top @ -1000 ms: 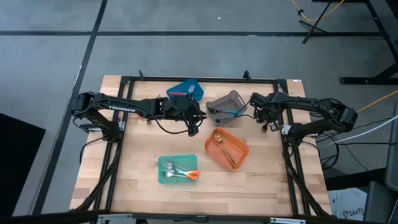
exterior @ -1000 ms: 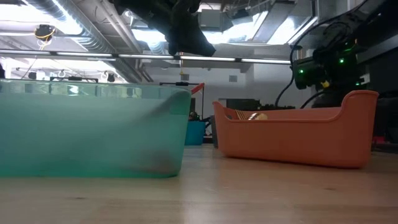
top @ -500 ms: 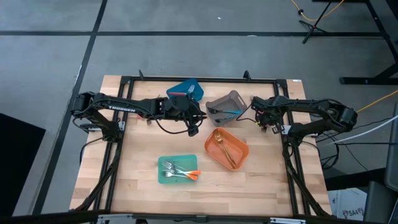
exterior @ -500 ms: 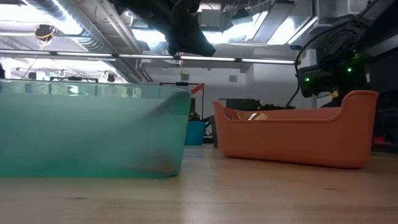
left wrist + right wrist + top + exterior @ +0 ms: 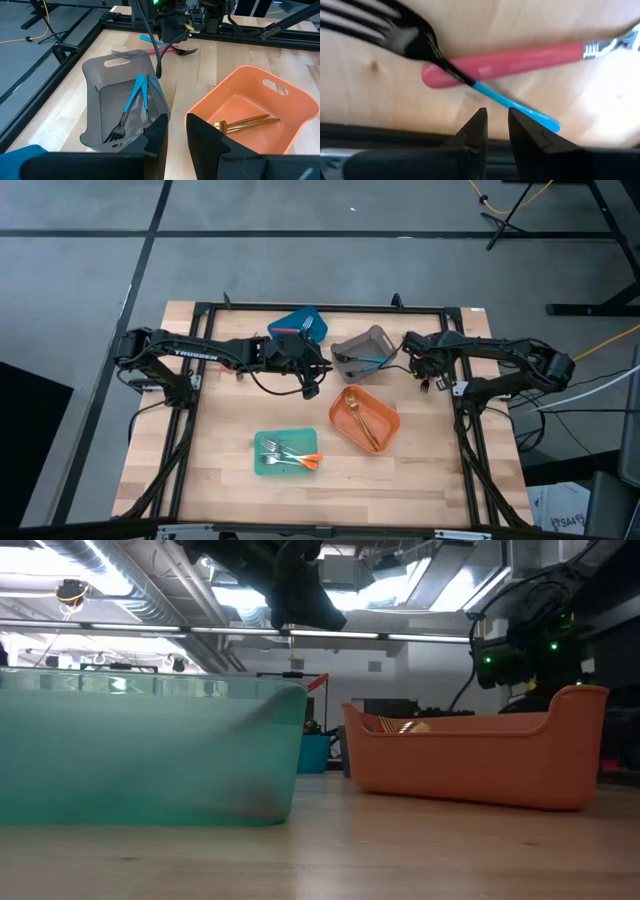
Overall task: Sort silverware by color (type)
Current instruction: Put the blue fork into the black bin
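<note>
A light wooden table (image 5: 230, 430) with a black frame stands on a grey floor (image 5: 300, 270) crossed by dark lines. Yellow cables (image 5: 500, 205) trail nearby. Overhead, silver ducts (image 5: 120, 590) and bright ceiling lights (image 5: 430, 590) run across the room.

Silverware in four groups. Two blue-handled forks (image 5: 135, 102) leaning tines-down inside the grey bin (image 5: 102, 65). Gold pieces (image 5: 362, 418) lying flat in the orange bin (image 5: 388, 416), handles roughly parallel. Orange-handled forks (image 5: 290, 455) flat in the teal bin (image 5: 262, 470), tines toward its left end. On bare table, a pink-handled utensil (image 5: 515, 61) lying flat, crossed by a dark-tined, blue-handled fork (image 5: 425, 42).
</note>
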